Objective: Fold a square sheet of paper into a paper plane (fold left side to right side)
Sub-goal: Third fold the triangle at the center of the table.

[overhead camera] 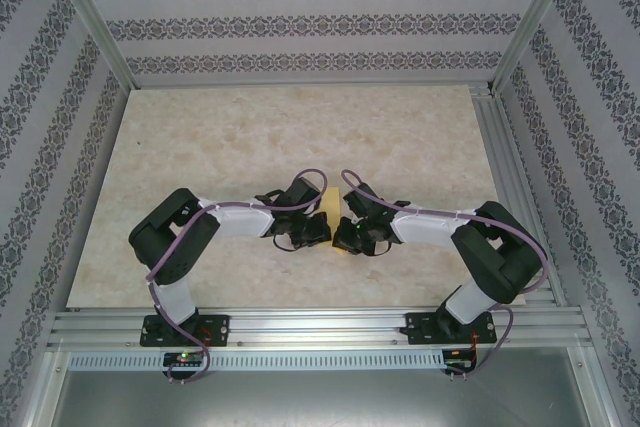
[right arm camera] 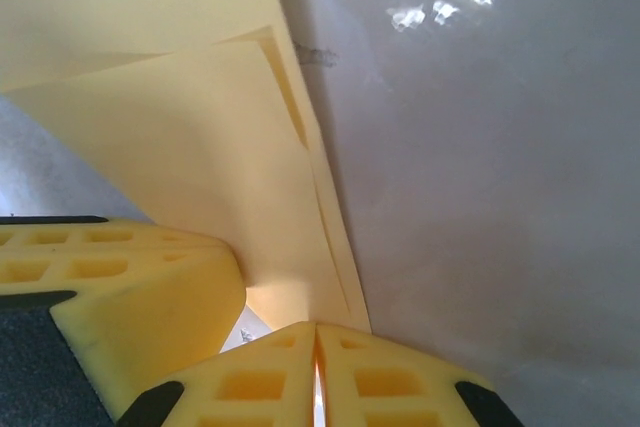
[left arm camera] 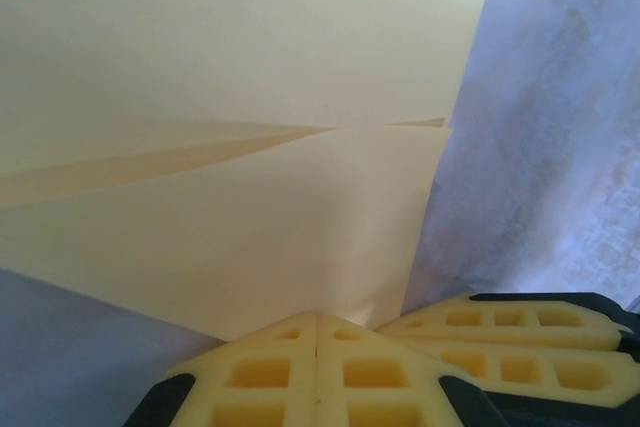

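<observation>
While two black-and-white robot arms reach inward from its near edge, one pale marble-patterned bench [overhead camera: 200, 147] spreads beneath them, boxed in by patterned walls [overhead camera: 300, 27]. The left arm [overhead camera: 190, 232] and the right arm [overhead camera: 480, 237] bend toward each other and meet at the bench's middle, wrists almost touching.

Between the wrists lies the square sheet of paper [overhead camera: 333, 197], pale yellow and mostly covered from above. Close up, it shows overlapping layers and slanting folded edges, so some folding looks done. It is not yet a slim dart. The left-to-right fold seems to be the step in hand, with later folds left.

The left gripper [left arm camera: 317, 319] has its two yellow pads pressed together, apparently pinching the paper's near edge. The right gripper [right arm camera: 317, 327] is slightly open at the paper's edge.

Count: one bench, two arms, two grippers, one sheet.
</observation>
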